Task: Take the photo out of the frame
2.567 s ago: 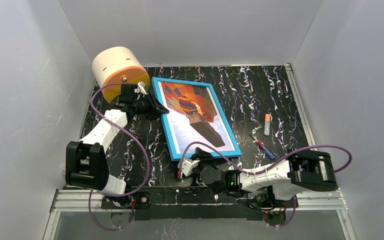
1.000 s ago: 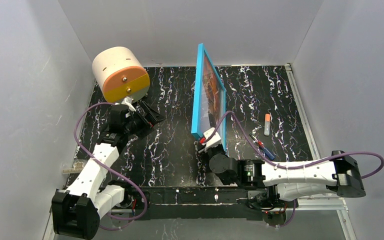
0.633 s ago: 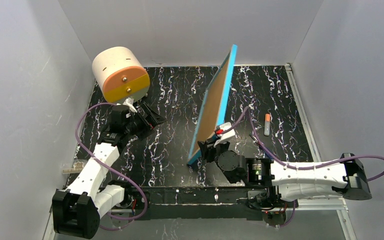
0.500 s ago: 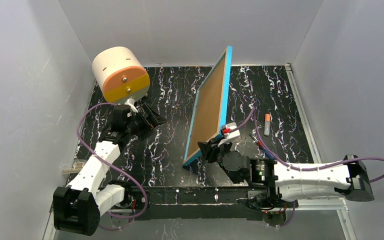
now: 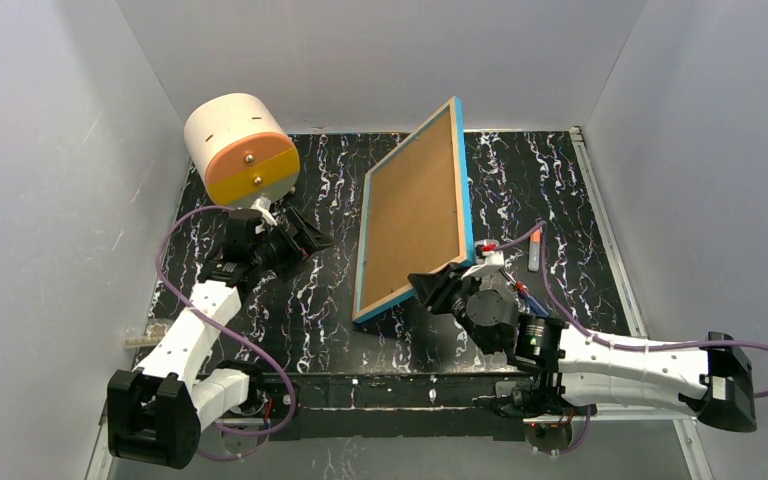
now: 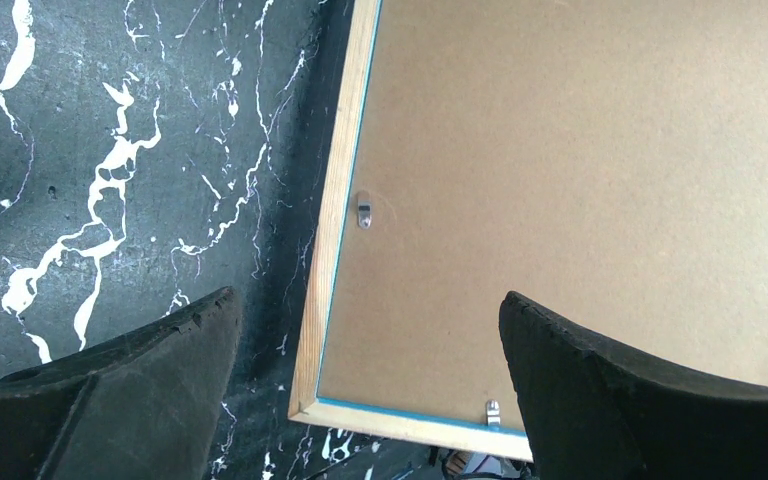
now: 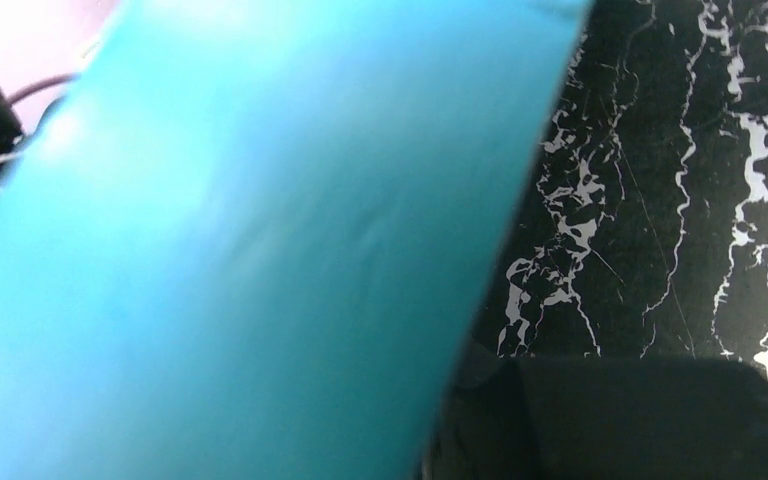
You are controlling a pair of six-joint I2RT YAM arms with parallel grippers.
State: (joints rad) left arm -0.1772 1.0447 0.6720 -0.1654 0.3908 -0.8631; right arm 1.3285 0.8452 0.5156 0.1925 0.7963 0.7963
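The frame (image 5: 362, 258) is held tilted above the middle of the table, back side up, its right side higher. Its brown backing board (image 5: 415, 215) faces the camera, so the photo is hidden underneath. My right gripper (image 5: 452, 286) is shut on the frame's near right edge. In the right wrist view the blue frame (image 7: 240, 250) fills the left, with one black finger (image 7: 650, 420) beside it. My left gripper (image 5: 300, 236) stands open to the left of the frame, touching nothing. In its wrist view the wooden edging (image 6: 332, 250) and board (image 6: 580, 170) lie beyond its spread fingers (image 6: 160, 380).
A white and orange cylinder (image 5: 240, 145) stands at the back left, close behind the left gripper. An orange-capped marker (image 5: 535, 248) and a small red and blue screwdriver (image 5: 525, 292) lie right of the frame. Small metal clips (image 6: 363, 211) hold the board. Grey walls enclose the table.
The right gripper lifted the frame from lying picture-up, stood it on edge and turned it over, so the brown back now faces up. The left arm pulled back to the left.
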